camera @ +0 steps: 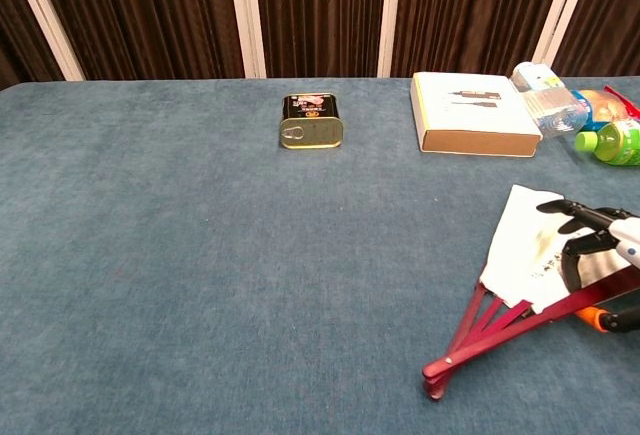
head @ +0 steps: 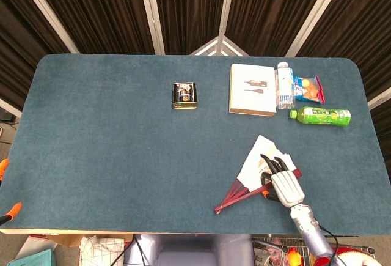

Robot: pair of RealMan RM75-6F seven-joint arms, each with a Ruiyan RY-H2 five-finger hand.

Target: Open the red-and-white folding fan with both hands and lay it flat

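The red-and-white folding fan (head: pixel 252 160) lies partly open near the table's front right, its white leaf pointing away from me and its red ribs meeting at a pivot toward the front edge. My right hand (head: pixel 283 182) lies on the fan's right side, dark fingers curled over the leaf and the outer red rib. The chest view shows the same fan (camera: pixel 523 249) with that hand (camera: pixel 603 245) gripping its right edge. An orange piece (camera: pixel 590 317) shows under the hand. My left hand shows only at the left edge of the head view.
A black-and-gold tin (head: pixel 184 95) sits mid-table at the back. At the back right lie a white box (head: pixel 252 89), a clear bottle (head: pixel 283 85), a snack packet (head: pixel 309 88) and a green bottle (head: pixel 321 116). The table's front edge (head: pixel 122 231) runs close behind the fan's pivot.
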